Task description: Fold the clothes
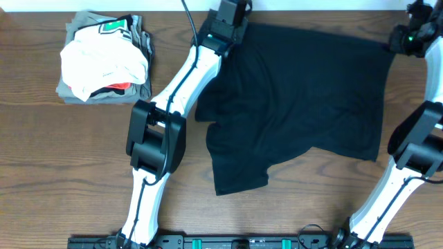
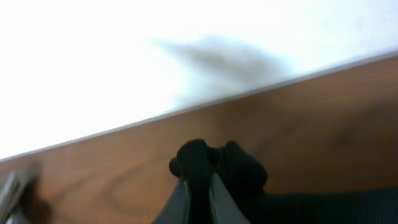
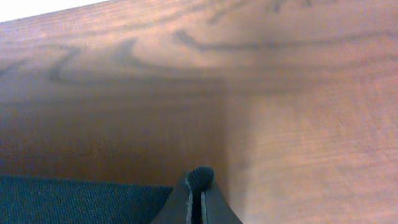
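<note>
From overhead, the black shirt lies spread by the table's far edge, right of centre, with the left claw at its far-left corner and the right claw at its far-right corner. The left wrist view shows that claw pinched narrow on bunched shirt fabric. The right wrist view shows its claw likewise clamped on the shirt's edge.

We see bright, even light from above on the brown wood-grain bench, with only soft shadows. The black fabric shirt is so dark that its folds barely show. The left wrist view is blurred and its upper half is blown out white. The right wrist's fingers are out of focus.
</note>
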Controlling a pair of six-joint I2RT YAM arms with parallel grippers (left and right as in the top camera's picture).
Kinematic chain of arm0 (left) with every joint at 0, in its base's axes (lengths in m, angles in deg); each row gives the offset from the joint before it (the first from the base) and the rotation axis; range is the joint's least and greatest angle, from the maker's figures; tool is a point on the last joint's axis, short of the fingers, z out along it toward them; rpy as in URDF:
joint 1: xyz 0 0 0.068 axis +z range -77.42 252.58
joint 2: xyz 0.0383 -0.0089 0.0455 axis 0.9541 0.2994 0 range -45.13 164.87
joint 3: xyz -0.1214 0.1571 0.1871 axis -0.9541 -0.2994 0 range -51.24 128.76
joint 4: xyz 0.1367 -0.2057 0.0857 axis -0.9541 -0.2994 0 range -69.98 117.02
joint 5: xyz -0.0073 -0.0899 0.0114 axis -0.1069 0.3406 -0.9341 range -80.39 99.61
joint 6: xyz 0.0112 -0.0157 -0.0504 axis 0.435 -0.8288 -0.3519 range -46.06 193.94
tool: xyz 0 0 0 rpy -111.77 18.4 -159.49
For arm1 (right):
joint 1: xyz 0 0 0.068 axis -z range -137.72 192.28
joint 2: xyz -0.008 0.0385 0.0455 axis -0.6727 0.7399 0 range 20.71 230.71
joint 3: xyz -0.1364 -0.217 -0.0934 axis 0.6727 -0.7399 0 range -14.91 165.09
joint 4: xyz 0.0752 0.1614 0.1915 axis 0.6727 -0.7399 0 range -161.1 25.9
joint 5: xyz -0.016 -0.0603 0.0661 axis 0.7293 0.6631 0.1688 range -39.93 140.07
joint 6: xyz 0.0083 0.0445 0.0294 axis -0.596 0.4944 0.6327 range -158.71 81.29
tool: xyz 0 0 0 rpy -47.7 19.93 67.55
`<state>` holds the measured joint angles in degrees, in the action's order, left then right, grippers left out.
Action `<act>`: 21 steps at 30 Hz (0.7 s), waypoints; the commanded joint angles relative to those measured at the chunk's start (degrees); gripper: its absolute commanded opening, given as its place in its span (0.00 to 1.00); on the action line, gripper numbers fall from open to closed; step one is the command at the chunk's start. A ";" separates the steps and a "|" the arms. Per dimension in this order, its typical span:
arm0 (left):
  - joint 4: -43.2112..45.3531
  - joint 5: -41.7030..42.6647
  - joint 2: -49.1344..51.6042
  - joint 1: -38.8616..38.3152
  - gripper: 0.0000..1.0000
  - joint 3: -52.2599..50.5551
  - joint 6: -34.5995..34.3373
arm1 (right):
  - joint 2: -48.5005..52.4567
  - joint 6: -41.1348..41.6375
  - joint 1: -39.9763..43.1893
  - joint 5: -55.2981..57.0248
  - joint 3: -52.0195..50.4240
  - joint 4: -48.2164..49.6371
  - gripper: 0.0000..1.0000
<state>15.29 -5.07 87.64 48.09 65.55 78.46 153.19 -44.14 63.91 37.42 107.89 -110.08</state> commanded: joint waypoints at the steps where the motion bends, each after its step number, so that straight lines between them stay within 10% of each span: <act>1: 5.55 -2.32 0.72 2.73 0.06 0.59 -0.07 | 0.52 2.47 0.63 2.56 0.13 3.32 0.01; 21: 16.76 3.54 4.37 5.66 0.06 0.59 1.46 | 0.96 -0.07 0.52 4.28 0.13 8.50 0.01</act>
<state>31.60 1.27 90.63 50.67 65.55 78.90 153.67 -42.65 63.58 37.23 107.80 -102.08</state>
